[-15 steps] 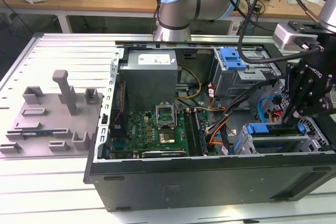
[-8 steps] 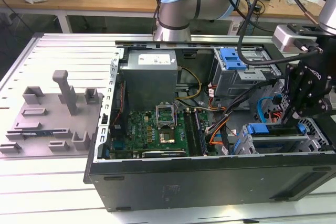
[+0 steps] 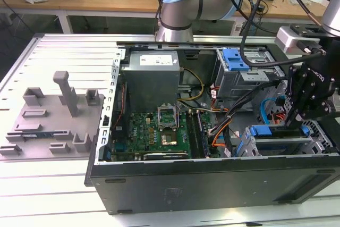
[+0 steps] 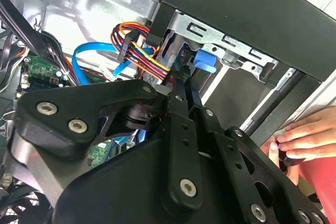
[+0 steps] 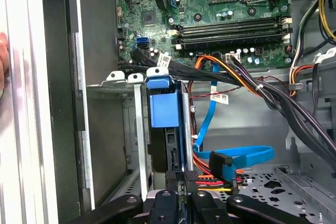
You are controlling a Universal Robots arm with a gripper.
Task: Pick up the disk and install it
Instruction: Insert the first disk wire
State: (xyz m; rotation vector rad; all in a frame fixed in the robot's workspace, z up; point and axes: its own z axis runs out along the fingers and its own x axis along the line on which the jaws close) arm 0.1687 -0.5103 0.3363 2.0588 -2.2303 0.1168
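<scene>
I am holding the black gripper (image 3: 294,122), fingers closed narrow on the blue-framed silver rectangular disk (image 5: 165,109), over the grey metal drive cage (image 3: 276,144) at the exterior view's right; the disk is sitting down in the cage, its blue ends level with the cage top.

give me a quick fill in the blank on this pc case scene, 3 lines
1. The cover of the computer case is ____.
2. The flat data cable beside the disk is ____ in colour.
3. The gripper is at the exterior view's ____ end of the case.

Missing words: off; blue; right
</scene>
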